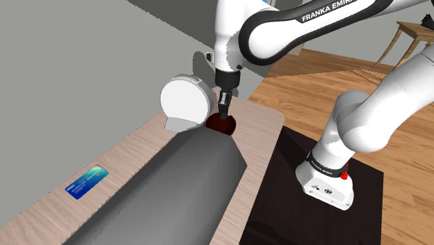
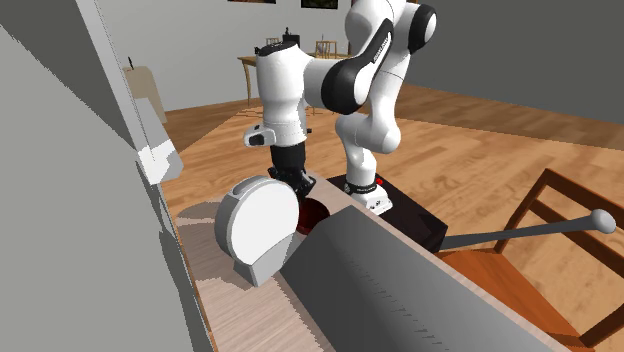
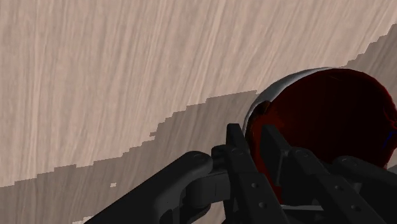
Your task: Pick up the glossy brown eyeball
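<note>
Grasp step: my gripper [image 1: 223, 110] is right on top of the dark red-brown eyeball [image 1: 222, 127], which lies on the table [image 1: 132, 159] just beside the white round disc [image 1: 185, 99]; can't tell if I'm spread or pinching it, next needs 1 sure clamp, then straight lift.

White round object [image 1: 185, 99] beside long grey block [image 1: 181, 188], blue card [image 1: 87, 182] on pale wooden tabletop [image 1: 135, 152]
</note>
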{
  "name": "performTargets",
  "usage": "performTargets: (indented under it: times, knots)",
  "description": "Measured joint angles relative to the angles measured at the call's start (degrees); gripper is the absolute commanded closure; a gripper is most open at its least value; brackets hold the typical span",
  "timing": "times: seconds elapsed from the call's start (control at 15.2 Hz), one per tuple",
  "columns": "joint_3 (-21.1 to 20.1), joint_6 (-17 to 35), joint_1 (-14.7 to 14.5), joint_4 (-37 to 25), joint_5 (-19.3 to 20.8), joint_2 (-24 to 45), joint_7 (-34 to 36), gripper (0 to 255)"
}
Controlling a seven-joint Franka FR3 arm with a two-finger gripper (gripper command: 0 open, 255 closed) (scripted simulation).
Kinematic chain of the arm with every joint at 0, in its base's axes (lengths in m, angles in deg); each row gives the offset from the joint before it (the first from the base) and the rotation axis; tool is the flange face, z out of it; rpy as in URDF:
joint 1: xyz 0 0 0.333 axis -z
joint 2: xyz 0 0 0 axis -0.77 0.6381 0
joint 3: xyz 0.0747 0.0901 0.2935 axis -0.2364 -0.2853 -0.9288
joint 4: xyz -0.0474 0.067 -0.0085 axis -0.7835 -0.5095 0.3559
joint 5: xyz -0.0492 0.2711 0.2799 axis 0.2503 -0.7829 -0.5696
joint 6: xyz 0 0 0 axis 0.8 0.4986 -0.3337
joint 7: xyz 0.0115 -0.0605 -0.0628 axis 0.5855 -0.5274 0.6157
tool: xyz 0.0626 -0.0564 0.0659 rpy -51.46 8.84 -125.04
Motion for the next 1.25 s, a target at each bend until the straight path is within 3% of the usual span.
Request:
performTargets:
  times: [0.26,1.25]
  knots:
    - [-0.01,-0.41,-0.04,-0.25,-0.01,-0.10,0.05,255]
    - [0.93,-11.78,0.22,-9.15,0.62,-2.37,0.45,255]
